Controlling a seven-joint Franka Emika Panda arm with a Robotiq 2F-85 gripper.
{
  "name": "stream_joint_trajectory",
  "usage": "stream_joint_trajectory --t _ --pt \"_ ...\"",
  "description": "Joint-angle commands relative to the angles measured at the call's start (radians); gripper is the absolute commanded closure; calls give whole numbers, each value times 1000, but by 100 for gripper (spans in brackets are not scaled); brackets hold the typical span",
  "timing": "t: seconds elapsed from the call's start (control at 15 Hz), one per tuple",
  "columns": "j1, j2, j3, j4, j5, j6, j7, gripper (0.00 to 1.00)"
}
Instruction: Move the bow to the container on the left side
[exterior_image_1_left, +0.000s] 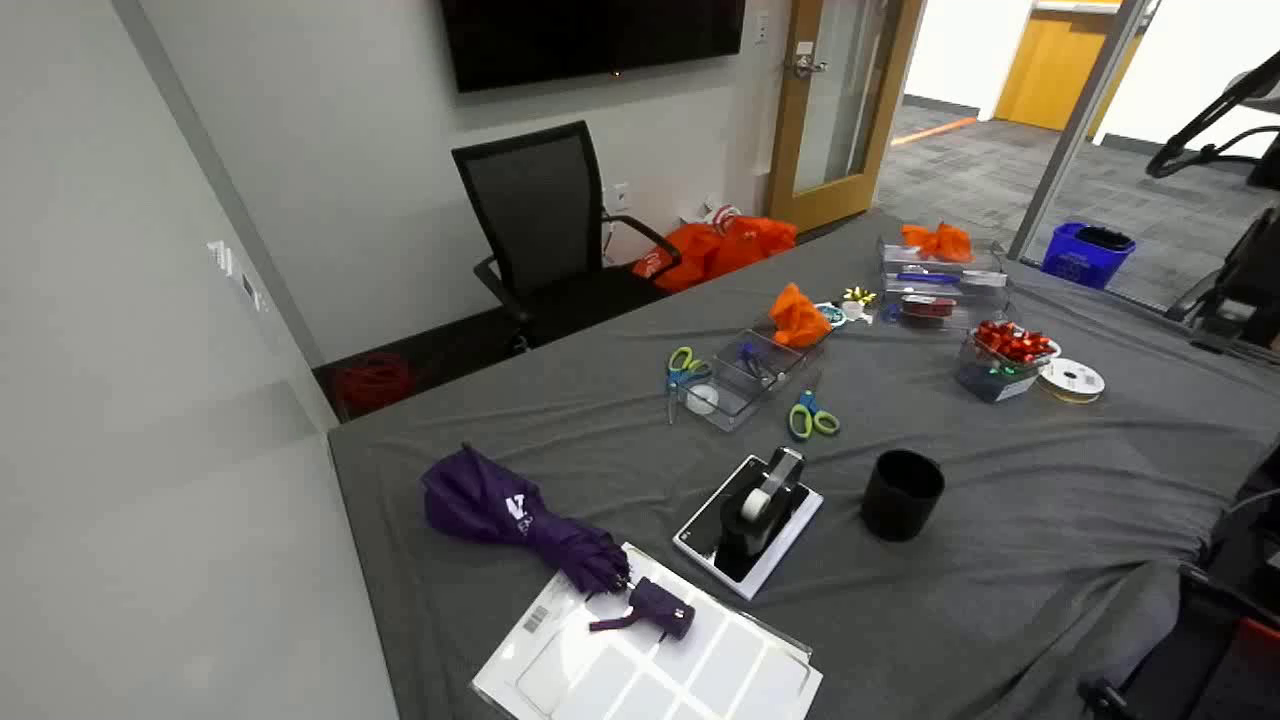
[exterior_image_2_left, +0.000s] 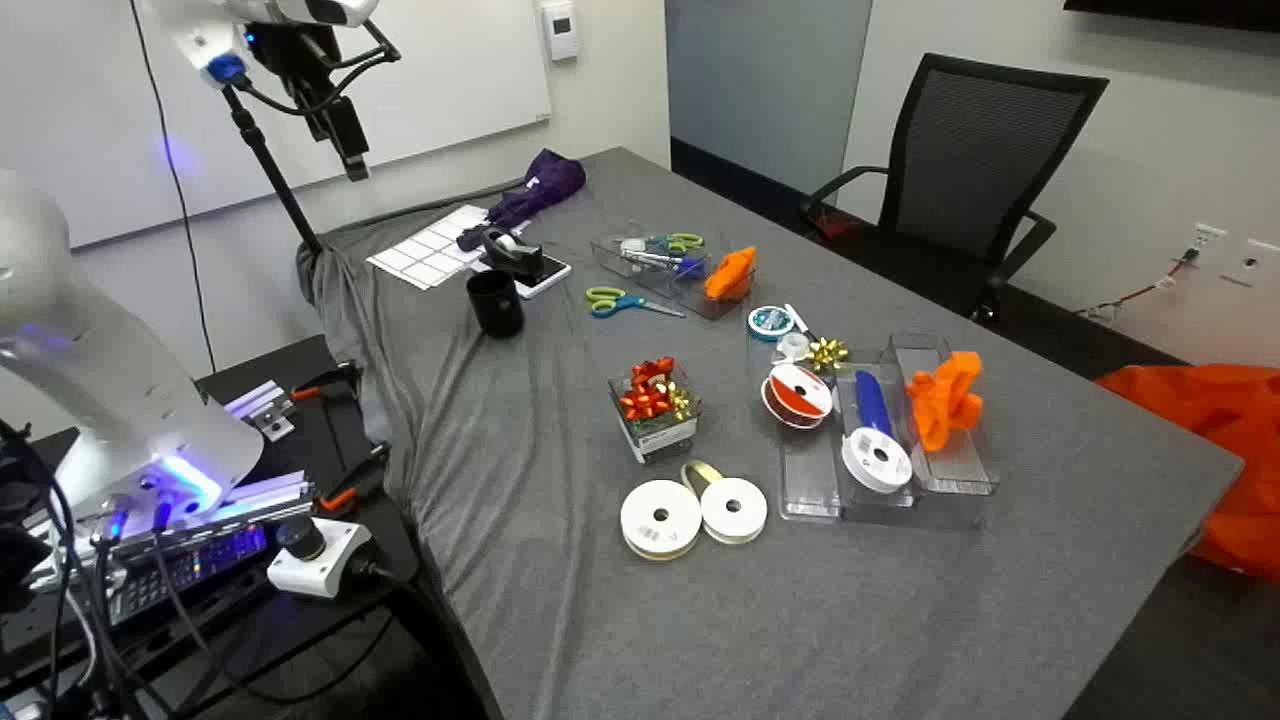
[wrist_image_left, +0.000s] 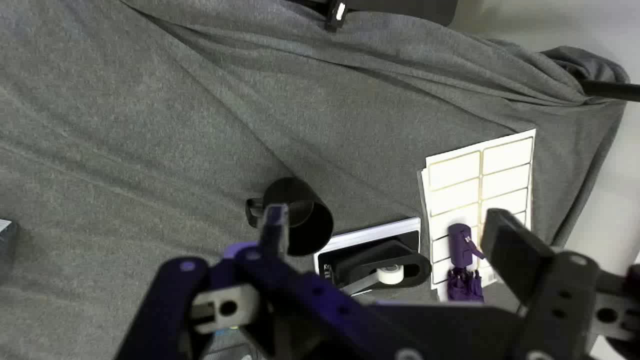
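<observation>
A gold bow (exterior_image_2_left: 828, 354) lies on the table beside ribbon spools; it also shows in an exterior view (exterior_image_1_left: 859, 296). Red bows (exterior_image_2_left: 648, 390) and a gold one sit in a small clear bin (exterior_image_2_left: 662, 440). A clear divided tray (exterior_image_1_left: 735, 388) holds pens and an orange crumpled piece (exterior_image_1_left: 798, 318). A clear organizer (exterior_image_2_left: 810, 488) holds another orange piece (exterior_image_2_left: 943, 400); I cannot tell whether these are bows. My gripper (wrist_image_left: 387, 217) is open and empty, high above the table near the mug and umbrella; it also shows in an exterior view (exterior_image_2_left: 350, 165). No bow shows in the wrist view.
A black mug (exterior_image_1_left: 902, 494), a tape dispenser (exterior_image_1_left: 760, 510) on a box, a purple umbrella (exterior_image_1_left: 510, 515) and label sheets (exterior_image_1_left: 650, 670) lie below the gripper. Scissors (exterior_image_2_left: 625, 302) lie beside the tray. White spools (exterior_image_2_left: 660, 518) lie near the bin.
</observation>
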Motion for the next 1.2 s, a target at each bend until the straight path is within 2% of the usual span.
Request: stream_joint_trajectory --t 0.0,0.73,1.13 --pt "-20 3 16 2 11 -4 -11 0" --pt "-20 3 16 2 11 -4 -11 0" --pt "-64 88 -18 93 19 96 17 0"
